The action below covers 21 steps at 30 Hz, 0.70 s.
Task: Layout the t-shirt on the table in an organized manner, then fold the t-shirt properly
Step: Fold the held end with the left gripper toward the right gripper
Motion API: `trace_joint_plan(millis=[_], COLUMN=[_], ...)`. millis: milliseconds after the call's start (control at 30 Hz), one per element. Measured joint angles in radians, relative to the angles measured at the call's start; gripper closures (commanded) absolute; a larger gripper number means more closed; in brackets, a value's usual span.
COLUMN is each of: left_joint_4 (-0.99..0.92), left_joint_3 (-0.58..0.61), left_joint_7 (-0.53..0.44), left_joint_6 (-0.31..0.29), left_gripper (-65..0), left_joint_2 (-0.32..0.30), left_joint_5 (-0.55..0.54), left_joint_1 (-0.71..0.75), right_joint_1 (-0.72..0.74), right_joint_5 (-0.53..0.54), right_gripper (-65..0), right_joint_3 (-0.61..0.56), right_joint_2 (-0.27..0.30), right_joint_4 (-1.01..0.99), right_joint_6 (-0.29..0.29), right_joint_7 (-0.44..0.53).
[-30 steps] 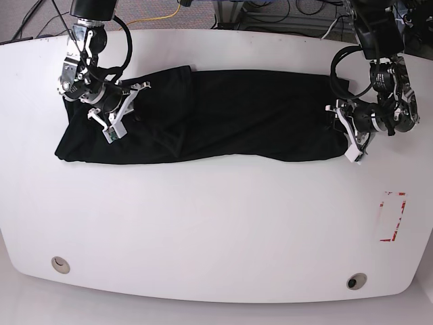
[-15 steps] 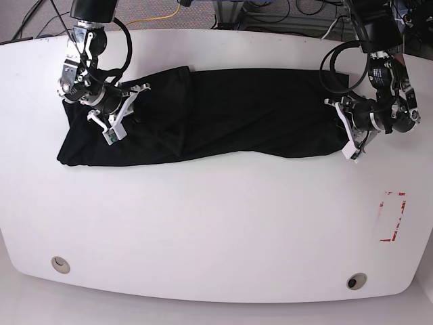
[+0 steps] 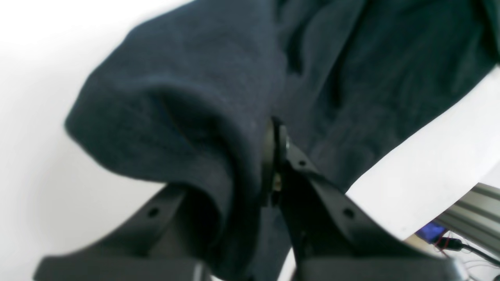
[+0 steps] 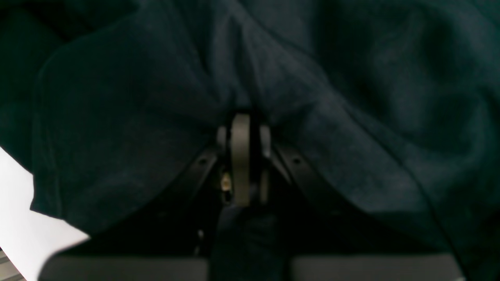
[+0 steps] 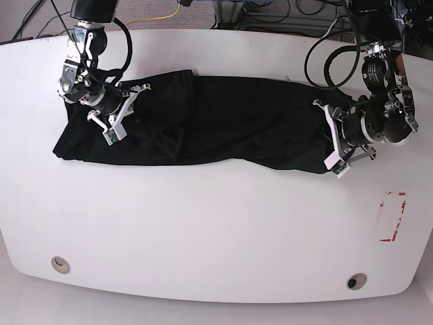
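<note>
T-shirt [image 5: 223, 122]: black, soft, matte, rumpled long band across far half of glossy white table [image 5: 216, 230]. My left gripper [image 3: 273, 156] pinches thick fold at its 3 o'clock end; my right gripper [image 4: 242, 156] clamps cloth at 9 o'clock end. Red tape outline [image 5: 394, 217] at 4 o'clock, grommets [image 5: 356, 280] along near edge. Wrist views show fuzzy weave.

In the right wrist view the t-shirt [image 4: 351, 97] fills nearly the whole picture and runs off every edge, so its outline cannot be told; the right tool [image 4: 242, 156] shows only as a dim sliver amid dark cloth. In the left wrist view cloth hides one finger [image 3: 183, 210] of the left tool [image 3: 273, 156] (the near parts are blurred). The table [image 5: 216, 223] is cut off at the base view's left and right sides.
</note>
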Motion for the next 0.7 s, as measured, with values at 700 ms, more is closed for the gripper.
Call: trace_joint_plan(millis=[700], left_joint_4=[-0.021], left_joint_3=[0.037], left_joint_7=[0.002], left_joint_6=[0.0], left_gripper=[-2.2], left_joint_2=[0.357], left_joint_5=[0.01], left_joint_1=[-0.029], right_joint_1=[0.002], right_joint_5=[-0.003], right_gripper=[-3.0], right_joint_3=[0.0], right_joint_2=[0.0], right_joint_4=[0.0], right_joint_6=[0.0], right_joint_7=[0.0])
